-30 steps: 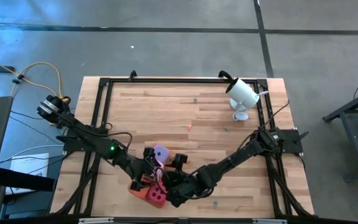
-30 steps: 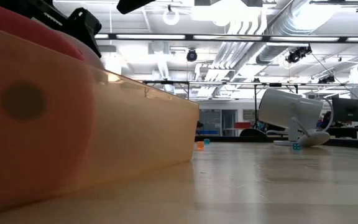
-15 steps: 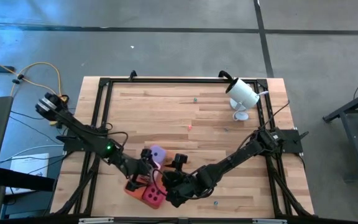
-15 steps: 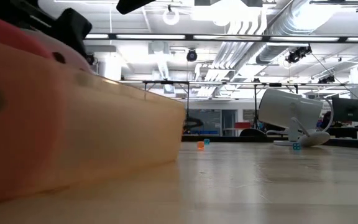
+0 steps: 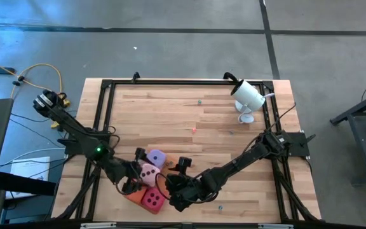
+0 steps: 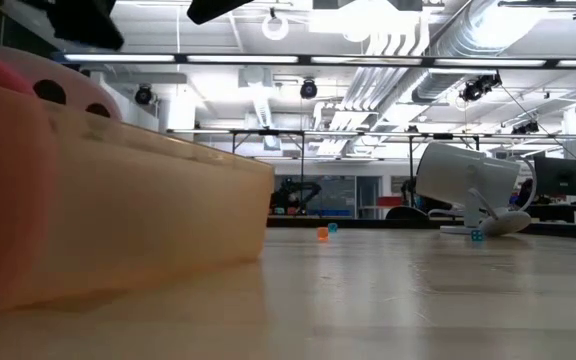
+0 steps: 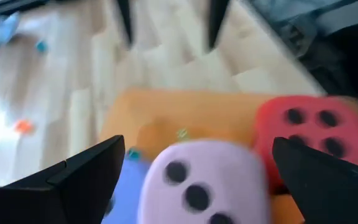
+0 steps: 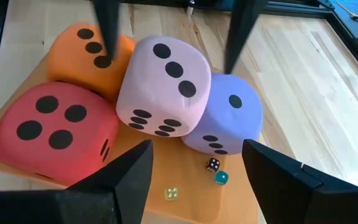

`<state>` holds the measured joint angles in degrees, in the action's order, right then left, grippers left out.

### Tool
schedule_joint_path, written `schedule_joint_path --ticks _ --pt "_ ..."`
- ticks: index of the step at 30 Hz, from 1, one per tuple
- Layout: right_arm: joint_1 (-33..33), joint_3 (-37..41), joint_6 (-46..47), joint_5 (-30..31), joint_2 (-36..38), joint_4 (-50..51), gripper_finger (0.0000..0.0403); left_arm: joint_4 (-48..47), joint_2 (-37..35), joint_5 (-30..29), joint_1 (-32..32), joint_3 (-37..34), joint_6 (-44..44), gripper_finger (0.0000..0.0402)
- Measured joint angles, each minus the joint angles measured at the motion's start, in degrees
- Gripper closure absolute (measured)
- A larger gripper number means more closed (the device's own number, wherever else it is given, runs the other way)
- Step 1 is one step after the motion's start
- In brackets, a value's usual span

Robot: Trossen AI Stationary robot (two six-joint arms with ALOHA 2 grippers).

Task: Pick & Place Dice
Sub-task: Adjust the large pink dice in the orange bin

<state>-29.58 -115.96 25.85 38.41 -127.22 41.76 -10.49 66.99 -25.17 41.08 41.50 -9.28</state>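
Four soft, rounded cubes with dark pips crowd a flat orange tray (image 8: 241, 205). The left gripper (image 7: 191, 180) hovers above the pale pink die (image 8: 163, 87), fingers spread wide and empty. The right gripper (image 8: 194, 171) faces the cluster, fingers apart, holding nothing: magenta die (image 8: 51, 134), orange die (image 8: 82, 53), purple die (image 8: 229, 121) ahead. No readable writing.

Grey concrete floor (image 5: 170, 54) around the wooden table (image 5: 170, 108); white ducts (image 6: 408, 40) and ceiling lamps overhead.
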Motion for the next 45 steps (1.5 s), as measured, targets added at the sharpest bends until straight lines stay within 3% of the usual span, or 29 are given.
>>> schedule_joint_path --ticks 9,22,29,34,39,45 --pt "0.0 0.0 0.04 -0.01 0.0 -0.22 0.0164 1.23 4.19 -2.69 -0.79 -3.68 -7.43 0.0004" --pt "0.0 0.0 0.04 -0.03 -0.02 -0.45 0.0164 7.98 5.02 -2.64 -1.42 -9.67 -10.51 0.0004" --pt "0.0 0.0 0.04 -0.04 -0.02 -0.79 0.0164 10.79 5.43 5.45 -6.04 -11.38 -12.36 0.0004" --pt "0.0 -0.02 0.04 -0.07 -0.02 -0.94 0.0164 13.63 9.27 5.13 -6.58 -12.65 -11.62 0.0004" --pt "0.0 -0.02 0.05 -1.47 -0.02 -0.91 0.0164 22.82 13.06 4.33 -6.58 -15.56 -11.09 0.0004" --pt "-0.04 -0.02 0.04 -1.51 -0.02 -0.86 0.0164 26.84 13.08 3.81 -5.72 -16.23 -8.35 0.0004"
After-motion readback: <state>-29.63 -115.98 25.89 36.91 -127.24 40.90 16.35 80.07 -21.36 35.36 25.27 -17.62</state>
